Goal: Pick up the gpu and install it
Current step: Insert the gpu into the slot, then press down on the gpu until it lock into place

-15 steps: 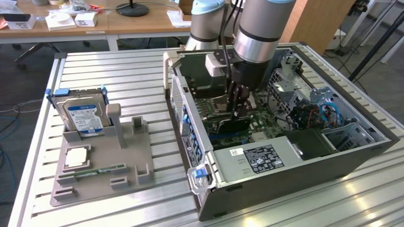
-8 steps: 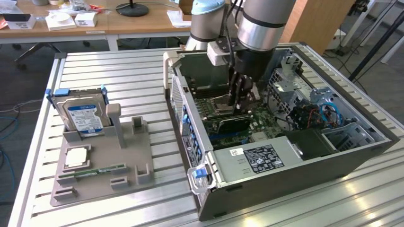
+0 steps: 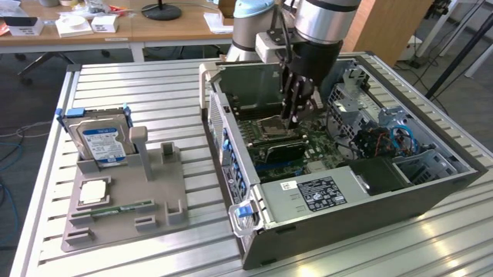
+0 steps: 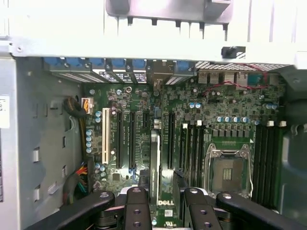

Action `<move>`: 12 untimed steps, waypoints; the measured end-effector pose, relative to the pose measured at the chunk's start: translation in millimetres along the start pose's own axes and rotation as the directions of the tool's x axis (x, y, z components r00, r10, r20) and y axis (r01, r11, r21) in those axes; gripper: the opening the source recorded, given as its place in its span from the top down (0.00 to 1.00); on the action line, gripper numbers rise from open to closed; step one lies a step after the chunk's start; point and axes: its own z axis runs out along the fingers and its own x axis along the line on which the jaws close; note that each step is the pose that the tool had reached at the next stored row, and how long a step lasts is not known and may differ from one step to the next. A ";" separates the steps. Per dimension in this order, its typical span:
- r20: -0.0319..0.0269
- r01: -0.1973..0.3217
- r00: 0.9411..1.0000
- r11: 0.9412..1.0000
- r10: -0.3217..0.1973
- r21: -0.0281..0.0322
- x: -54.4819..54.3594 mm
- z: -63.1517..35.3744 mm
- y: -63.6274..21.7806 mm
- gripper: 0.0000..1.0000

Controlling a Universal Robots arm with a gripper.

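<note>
**Card down among the motherboard slots**

Inside the open computer case [image 3: 362, 216], the one gpu [image 4: 154, 163] stands edge-on over the motherboard [image 4: 144, 103]. It shows as a thin pale strip running parallel to the long black expansion slots. The single gripper [image 3: 295, 118] hangs straight above it, about level with the case's top rim, and the card's edge lies below its open jaws. The gripper is not clamped on the card but standing clear of it. One empty processor socket [image 4: 229, 171] sits just beside the card's line, and a row of blue latches [image 4: 96, 62] runs along the case's rear wall. Well apart, on the exterior view's left, one grey tray [image 3: 165, 216] rests on the slatted worktop [image 3: 146, 86]. It carries one hard drive [image 3: 103, 141], one square chip [image 3: 92, 191] and one green memory stick [image 3: 123, 208].
</note>
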 end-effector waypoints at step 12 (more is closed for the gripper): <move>0.000 0.000 1.000 1.000 0.000 0.000 -0.4 -17.7 -0.1 0.66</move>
